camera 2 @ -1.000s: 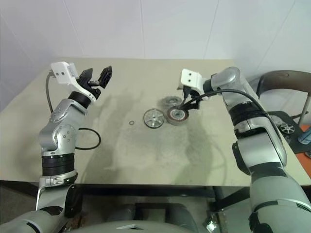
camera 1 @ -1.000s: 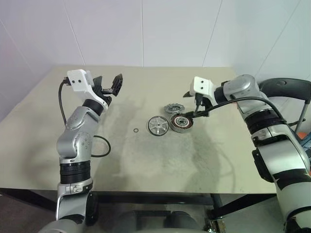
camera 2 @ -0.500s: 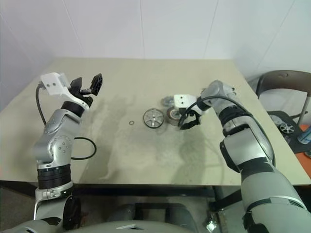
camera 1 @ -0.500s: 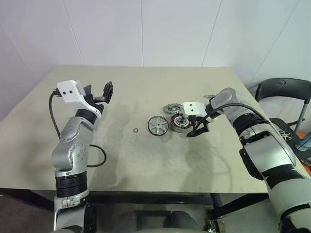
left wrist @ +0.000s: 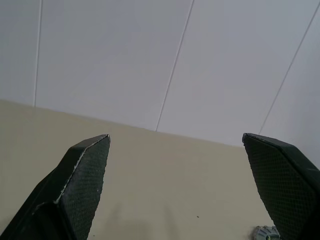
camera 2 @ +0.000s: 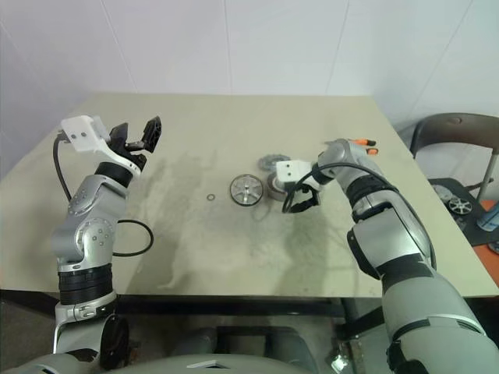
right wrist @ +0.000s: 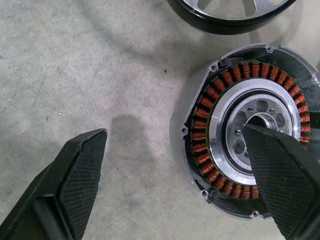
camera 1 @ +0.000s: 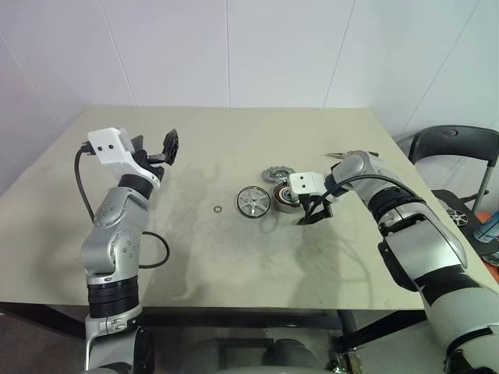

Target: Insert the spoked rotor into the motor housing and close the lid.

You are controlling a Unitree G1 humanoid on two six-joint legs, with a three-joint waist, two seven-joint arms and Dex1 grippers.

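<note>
A: Where was the housing (right wrist: 250,132)?
B: Mid-table, rotor (camera 1: 254,201) beside it, lid (camera 1: 277,173) behind. My right gripper (camera 1: 313,216) hung wide open, empty, one finger over the coils. Left gripper (camera 1: 158,149) open, empty. I'd centre before closing.

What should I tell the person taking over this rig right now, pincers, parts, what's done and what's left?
Left pincer: open, empty, raised over the table's left side, away from the parts.
Right pincer: open, empty, low beside the motor housing, one finger over its centre, nothing gripped.
Spoked rotor lies flat on the table just left of the housing.
Lid lies behind the housing. A small ring lies left of the rotor.
Done: nothing assembled; housing coils exposed.
Left: pick up the rotor, seat it in the housing, then fit the lid.
</note>
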